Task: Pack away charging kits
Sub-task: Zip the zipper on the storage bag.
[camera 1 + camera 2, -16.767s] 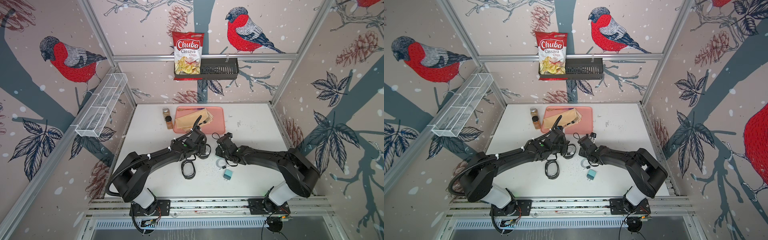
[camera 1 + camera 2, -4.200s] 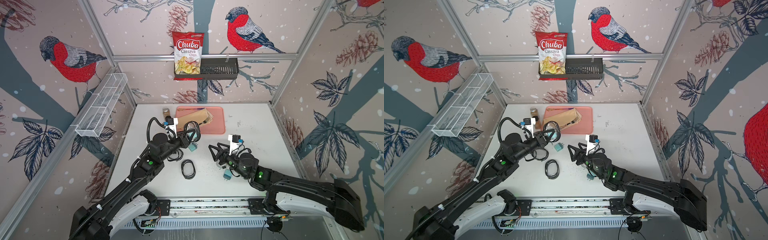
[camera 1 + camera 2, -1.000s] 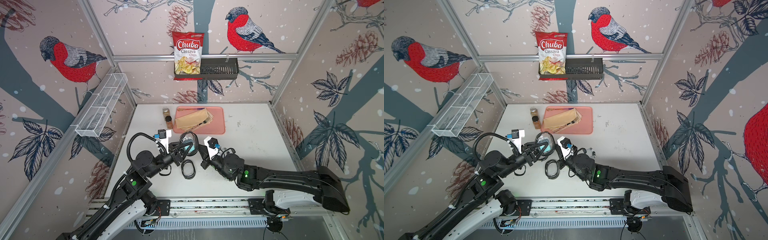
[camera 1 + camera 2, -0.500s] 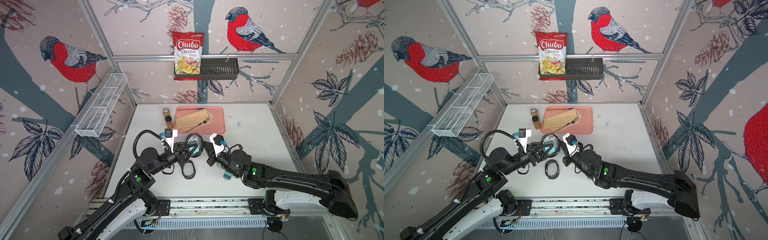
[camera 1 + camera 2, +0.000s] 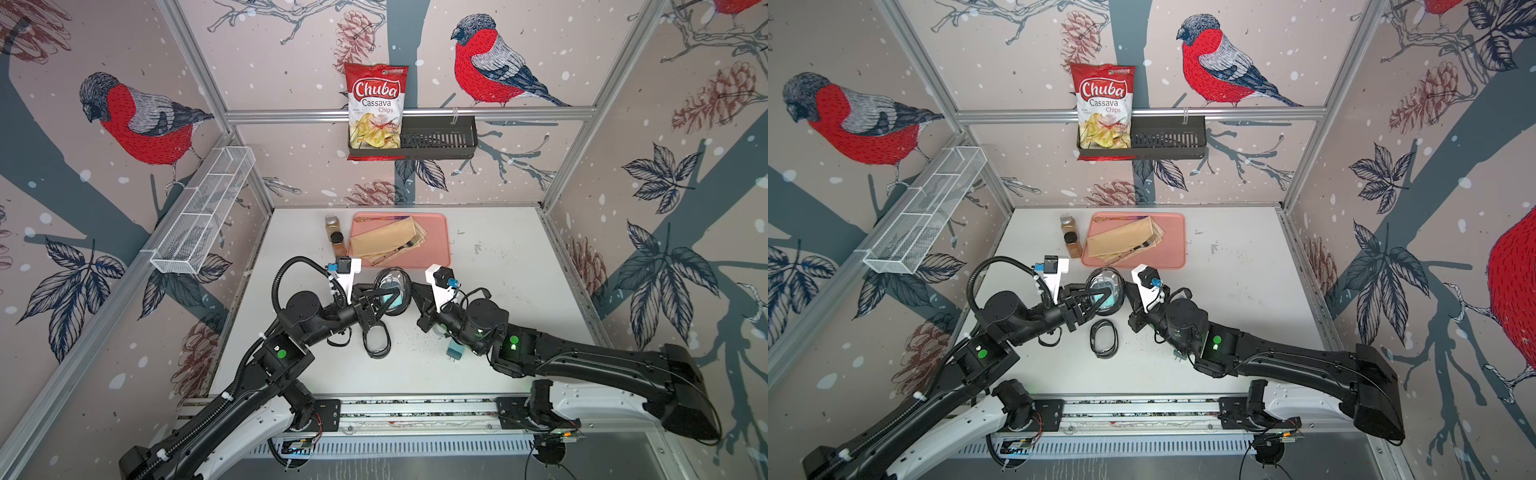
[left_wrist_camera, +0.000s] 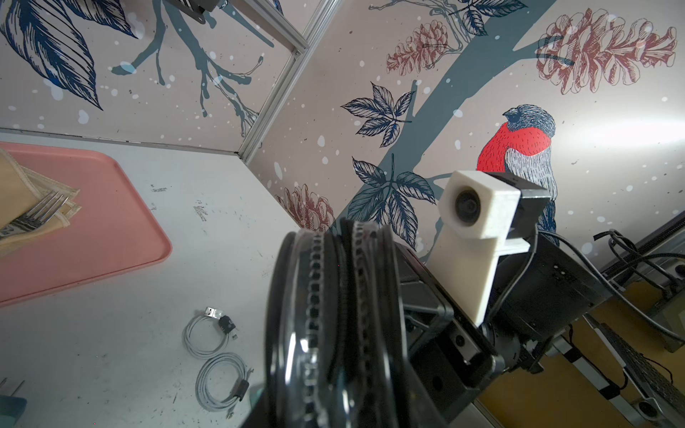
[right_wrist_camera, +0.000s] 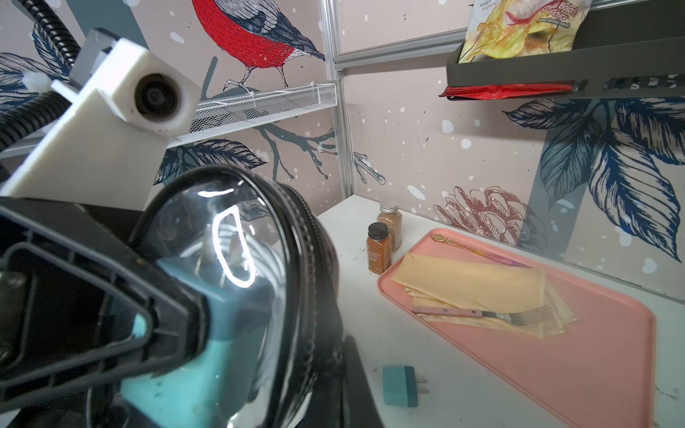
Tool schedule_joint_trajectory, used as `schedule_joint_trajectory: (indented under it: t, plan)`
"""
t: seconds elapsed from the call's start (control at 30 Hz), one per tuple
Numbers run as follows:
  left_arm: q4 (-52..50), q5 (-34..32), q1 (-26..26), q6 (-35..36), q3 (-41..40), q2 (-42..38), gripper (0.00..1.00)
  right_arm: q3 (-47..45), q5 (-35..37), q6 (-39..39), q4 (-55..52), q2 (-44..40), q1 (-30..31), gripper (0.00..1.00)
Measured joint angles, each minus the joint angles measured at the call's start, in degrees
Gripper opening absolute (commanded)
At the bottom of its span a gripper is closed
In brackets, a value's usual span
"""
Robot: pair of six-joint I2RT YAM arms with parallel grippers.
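Note:
A black oval case [image 5: 394, 279] with a clear lid hangs above the table, held between both grippers. My left gripper [image 5: 384, 297] is shut on it, one finger [image 7: 92, 296] pressed on the lid. My right gripper [image 5: 413, 291] is shut on the case's [image 7: 296, 259] zippered rim from the other side. A teal adapter and a white cable show through the lid. A second black case [image 5: 376, 340] lies on the table below. A loose teal adapter [image 7: 400, 385] lies by my right arm. Two coiled white cables [image 6: 207, 333] lie side by side on the table.
A pink tray [image 5: 440, 249] with a folded napkin and a fork sits just behind the held case. Two brown spice jars [image 5: 336, 237] stand left of it. A chips bag [image 5: 376, 108] rests in a black basket on the back wall, and a white wire basket [image 5: 203, 216] hangs on the left wall.
Both grippers have drifted a little to the right with the case held between them. Neither grip has changed.

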Motion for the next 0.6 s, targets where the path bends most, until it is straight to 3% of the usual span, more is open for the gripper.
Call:
schedule_joint_trajectory:
  t: [0.07, 0.13, 0.2, 0.4, 0.6]
  plan:
    - [-0.68, -0.70, 0.00, -0.02, -0.07, -0.31, 0.71, -0.63, 0.61, 0.48, 1.38, -0.39, 0.17, 0.00]
    - [-1.11, -2.05, 0.04, -0.20, -0.39, -0.81, 0.85, -1.03, 2.73, 1.51, 3.17, -0.76, 0.90, 0.00]
    - [-0.66, -2.56, 0.04, -0.55, -1.14, -1.53, 0.93, -1.16, 3.50, 1.55, 4.57, -0.81, 1.99, 0.00]
    - [7.72, -5.60, 0.04, -2.19, -5.97, -4.68, 0.96, -1.86, 7.39, 1.79, 7.21, -0.81, 3.93, 0.00]
    - [23.04, -6.54, 0.04, -2.95, -15.15, -7.54, 0.96, -0.55, 10.10, 3.85, 8.02, 0.11, 4.87, 0.00]
